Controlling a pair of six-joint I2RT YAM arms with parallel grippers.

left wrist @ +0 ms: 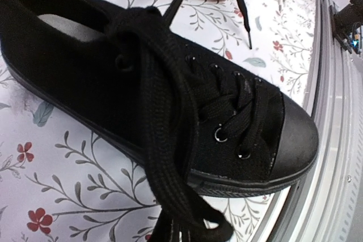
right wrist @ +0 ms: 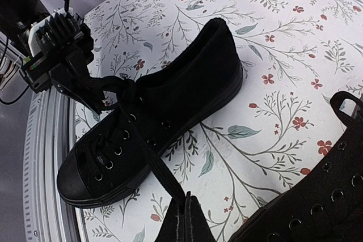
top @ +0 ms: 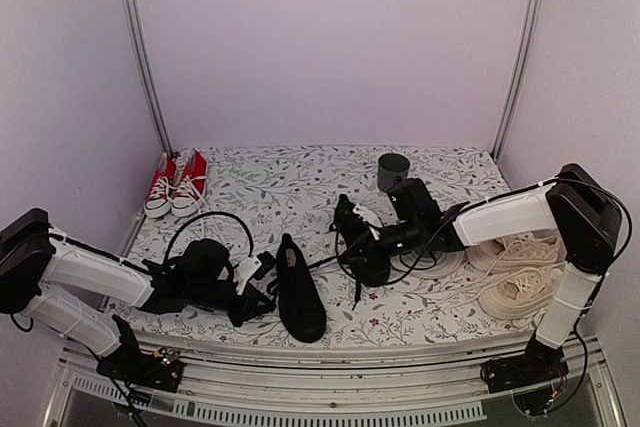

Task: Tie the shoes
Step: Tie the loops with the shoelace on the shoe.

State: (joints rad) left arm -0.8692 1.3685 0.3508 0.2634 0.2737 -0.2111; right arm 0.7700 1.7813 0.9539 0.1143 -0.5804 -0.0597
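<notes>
While the black canvas low-top sneaker (top: 299, 290) lies near the floral table's (top: 300, 182) front edge, both grippers (left (right wrist: 96, 92), right (right wrist: 182, 211)) pinch its flat black laces (right wrist: 152, 157) taut.

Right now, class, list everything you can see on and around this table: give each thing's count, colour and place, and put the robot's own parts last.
black sneakers: two, black; one at front centre, toe toward the near edge, the other just right of it under the right arm's wrist.
black laces: thin, black; two ends of the front shoe's lace pulled out, one toward each gripper.
red sneakers: two, red and white, small; back left corner.
cream sneakers: two, cream; right edge.
cup: one, dark grey; back centre.
table cover: one, white with floral print.
left gripper: shut on a lace end, left of the front shoe.
right gripper: shut on the other lace end.
</notes>
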